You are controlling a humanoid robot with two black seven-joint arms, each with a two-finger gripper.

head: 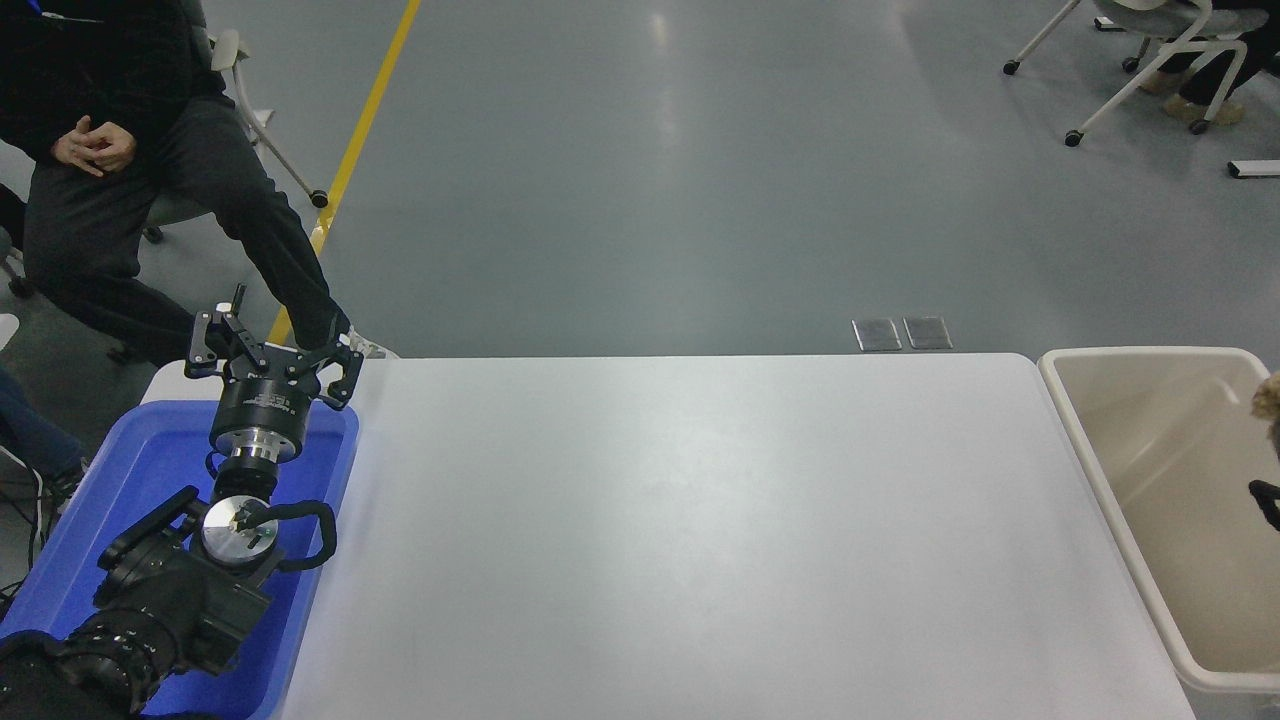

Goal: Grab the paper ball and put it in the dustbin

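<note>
At the right edge of the head view, a sliver of tan-brown crumpled paper ball [1270, 399] pokes into frame, over the interior of the large beige rectangular plastic dustbin [1120, 480]; whether it touches the bin wall can't be told; only a small part of it shows. Just below it, a black tip of the right pincer [1268, 500] enters at the same edge, also over the dustbin's interior; too little visible to tell how far it is open, or whether it has hold of the ball. Dustbin stands at the right end of the white bench [680, 530], its thick rim just beside the bench edge. Left pincer [272, 362] parked at lower left, above the far end of the blue plastic tray [150, 470]; fingers spread wide, nothing between them; its black arm runs back over the tray to the bottom-left corner. Far side, top left: a seated person in dark clothes [130, 200], hands clasped in the lap, one leg stretched toward the bench corner. Yellow floor line [365, 120] runs diagonally behind; wheeled chair [1150, 60] at top right.
</note>
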